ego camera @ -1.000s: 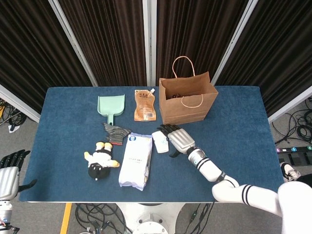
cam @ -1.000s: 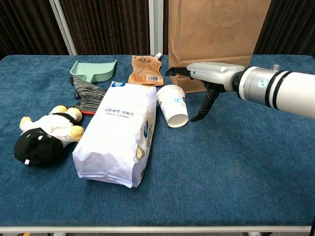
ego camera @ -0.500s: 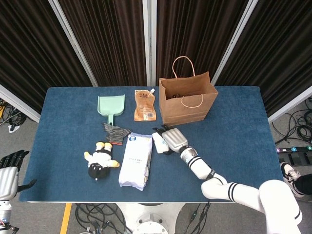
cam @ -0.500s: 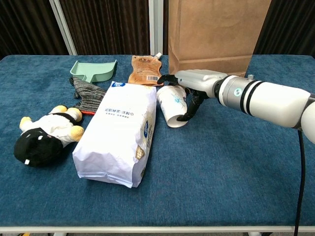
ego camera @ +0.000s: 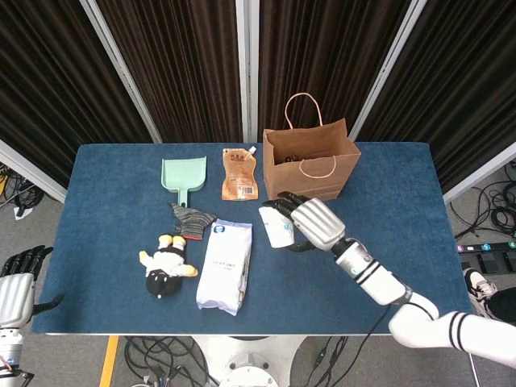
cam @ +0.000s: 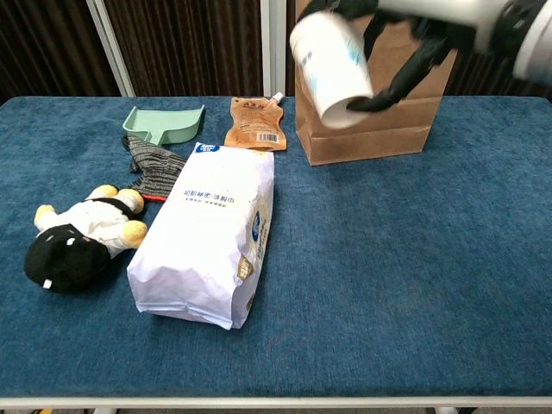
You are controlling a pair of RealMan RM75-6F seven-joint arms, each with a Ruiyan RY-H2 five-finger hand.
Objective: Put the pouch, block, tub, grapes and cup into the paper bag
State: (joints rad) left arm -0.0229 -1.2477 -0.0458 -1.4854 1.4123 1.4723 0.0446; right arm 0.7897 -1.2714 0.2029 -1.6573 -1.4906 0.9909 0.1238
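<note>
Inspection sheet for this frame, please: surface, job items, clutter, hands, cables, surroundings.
Surface: blue table, cloth-covered.
Job's things: cup lifted off the table in the right hand; orange pouch lying flat left of the paper bag; bag upright, open, dark contents unclear. Block, tub and grapes: nothing seen.
Clutter: green dustpan, striped glove, plush toy, white packet.
Hands: right hand grips the cup; left hand off the table edge, holding nothing.
Cables: on the floor at right.
Surroundings: dark curtains.

You get bright, even overhead light with soft shadows; only the raised cup (cam: 330, 69) and the right hand and arm at the chest view's top blur.
</note>
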